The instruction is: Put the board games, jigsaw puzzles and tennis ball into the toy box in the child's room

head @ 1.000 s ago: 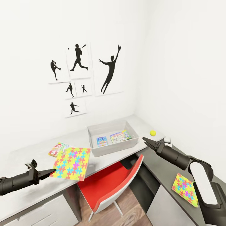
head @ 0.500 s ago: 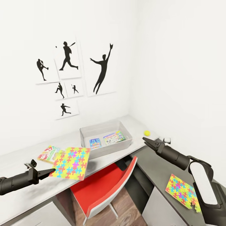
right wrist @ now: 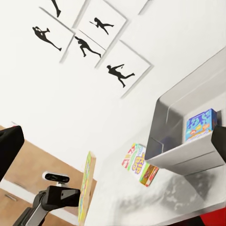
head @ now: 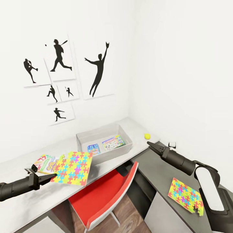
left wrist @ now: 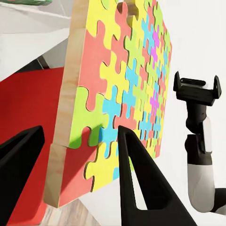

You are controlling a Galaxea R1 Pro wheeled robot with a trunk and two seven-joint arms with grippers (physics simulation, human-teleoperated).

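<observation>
Camera panned right since earlier; jigsaw puzzle point(head: 72, 163): thin, stiff, light, my left claw point(head: 48, 177) pinching its edge above the bench point(head: 19, 168), right claw point(head: 152, 144) wide open, empty.

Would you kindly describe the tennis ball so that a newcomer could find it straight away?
Start at the white-topped table along the wall with the silhouette pictures and follow it to the corner. Just past the grey toy box, toward the corner, sits the tennis ball. It is the one small, round, plain yellow-green thing there; its neighbours are flat and printed.
</observation>
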